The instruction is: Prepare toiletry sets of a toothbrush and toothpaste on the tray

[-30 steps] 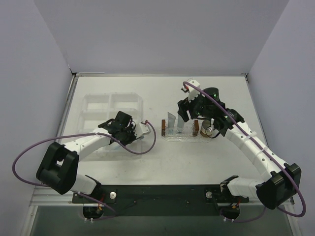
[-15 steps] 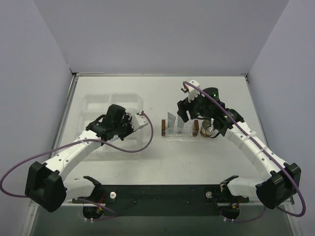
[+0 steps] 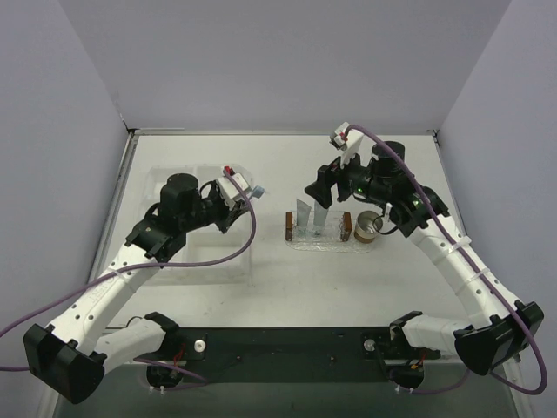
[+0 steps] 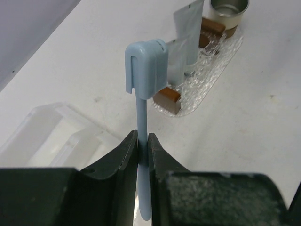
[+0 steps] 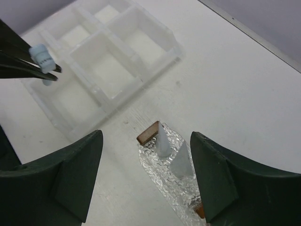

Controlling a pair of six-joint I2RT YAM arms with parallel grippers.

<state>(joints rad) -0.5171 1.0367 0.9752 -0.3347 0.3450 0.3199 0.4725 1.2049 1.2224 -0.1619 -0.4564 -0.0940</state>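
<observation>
Left pincer (image 4: 142, 141) nearly closed, pinching toothbrush (image 4: 141, 106) near the middle of its handle, with the head jutting ahead. Right pincer (image 5: 146, 176) wide apart, empty, directly above tray (image 4: 217, 61) holding toothpaste tubes (image 4: 188, 26). Risk: the thin handle pivots in the grip, or the head knocks the tubes over.

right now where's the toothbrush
The toothbrush is clamped between the fingers of the left gripper, raised left of centre in the top view, by the right edge of the clear compartment box, head pointing toward the tray.
</observation>
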